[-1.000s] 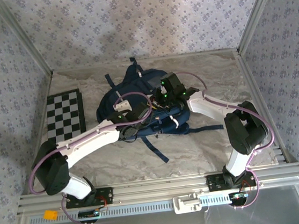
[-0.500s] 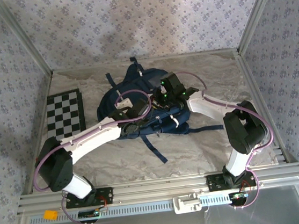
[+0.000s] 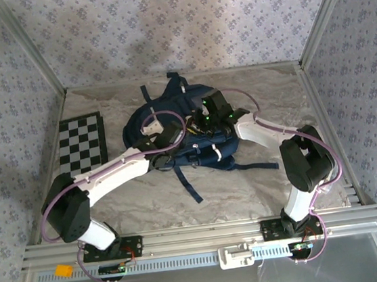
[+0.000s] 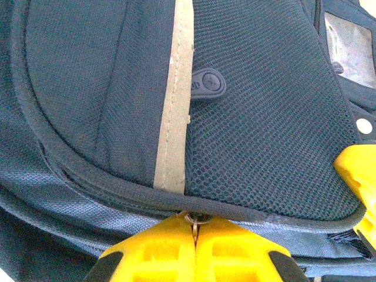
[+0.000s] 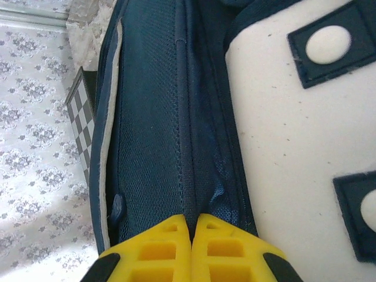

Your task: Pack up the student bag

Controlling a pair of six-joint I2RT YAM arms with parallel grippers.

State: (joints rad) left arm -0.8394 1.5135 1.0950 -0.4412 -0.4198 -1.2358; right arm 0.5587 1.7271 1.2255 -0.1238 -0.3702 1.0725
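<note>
The student bag (image 3: 204, 154), navy with white stripes, lies at the table's middle with both arms over it. My left gripper (image 3: 164, 157) sits at its near left side. In the left wrist view the yellow fingers (image 4: 195, 229) are shut on a small metal zipper ring (image 4: 195, 220), just under the piped edge of a mesh pocket (image 4: 264, 117). My right gripper (image 3: 204, 125) is on the bag's far right part. In the right wrist view it (image 5: 191, 226) is shut on a fold of navy fabric (image 5: 188, 176) beside the white front flap (image 5: 282, 147).
A folded black-and-white chessboard (image 3: 82, 145) lies flat at the left of the bag and shows past it in the right wrist view as well (image 5: 82, 117). Dark straps (image 3: 188, 182) trail from the bag toward the near edge. Patterned walls close the table in.
My left gripper has closed from open onto the zipper ring. The bag has shifted a little, its top straps swinging to the right. The right gripper has stayed shut in place.
</note>
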